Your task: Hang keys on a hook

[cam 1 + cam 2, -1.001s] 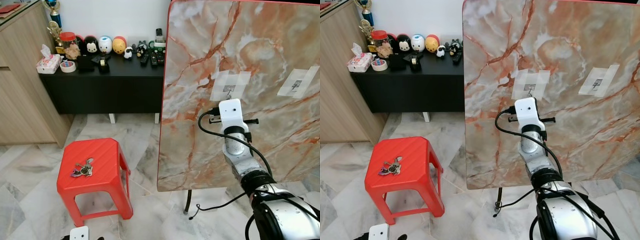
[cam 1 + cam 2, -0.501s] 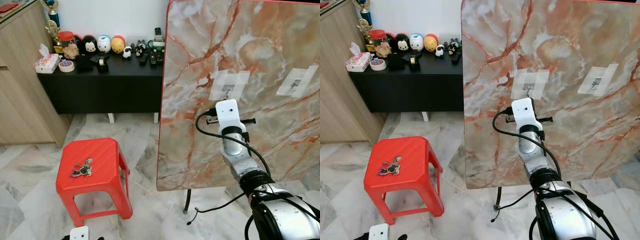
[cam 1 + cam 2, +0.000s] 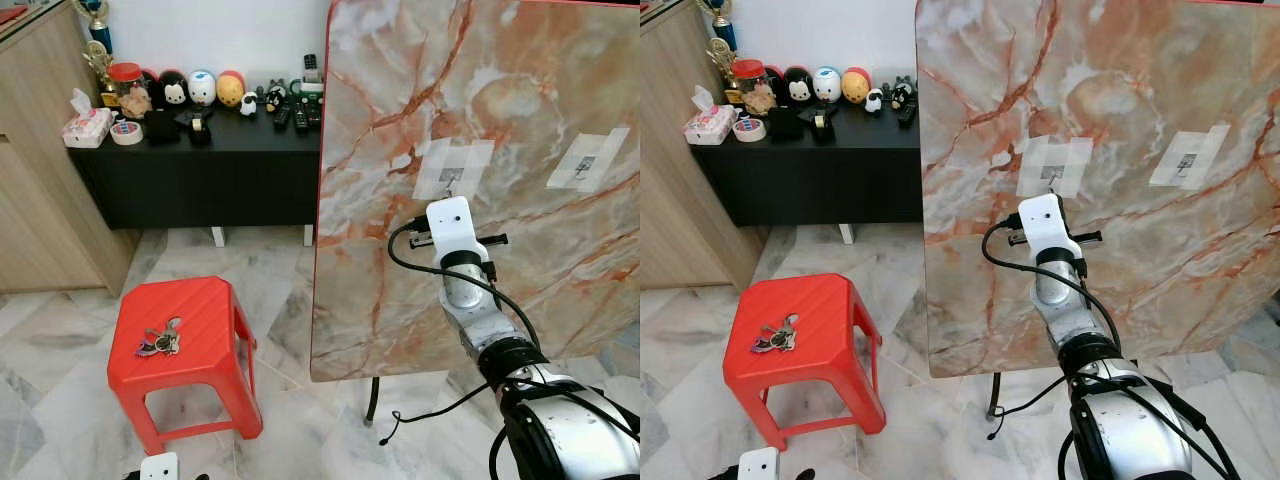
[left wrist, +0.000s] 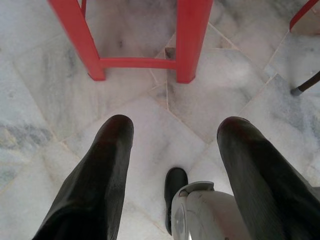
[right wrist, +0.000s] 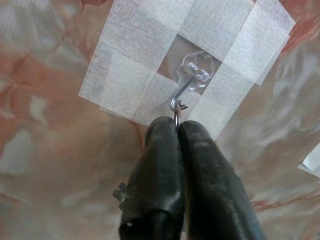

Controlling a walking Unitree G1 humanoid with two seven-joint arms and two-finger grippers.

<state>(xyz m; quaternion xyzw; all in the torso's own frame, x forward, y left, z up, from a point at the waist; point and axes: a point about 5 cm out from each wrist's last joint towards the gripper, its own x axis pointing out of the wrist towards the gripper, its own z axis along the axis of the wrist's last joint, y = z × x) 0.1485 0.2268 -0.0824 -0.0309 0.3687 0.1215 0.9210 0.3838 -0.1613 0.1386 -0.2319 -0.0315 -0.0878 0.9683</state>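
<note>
Right gripper (image 5: 177, 127) fingers pressed together, pinching a thin key ring (image 5: 176, 107) caught on the hook (image 5: 189, 85); hook taped to the upright marble board (image 3: 400, 130); a key (image 5: 120, 192) pokes out beside the fingers; left gripper (image 4: 172, 132) spread wide, low over floor; another key bunch (image 3: 162, 339) lies on red stool (image 3: 210, 310).

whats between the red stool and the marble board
Only bare marble floor, as the left eye view shows. The stool, with keys on its seat, stands apart from the board.
</note>
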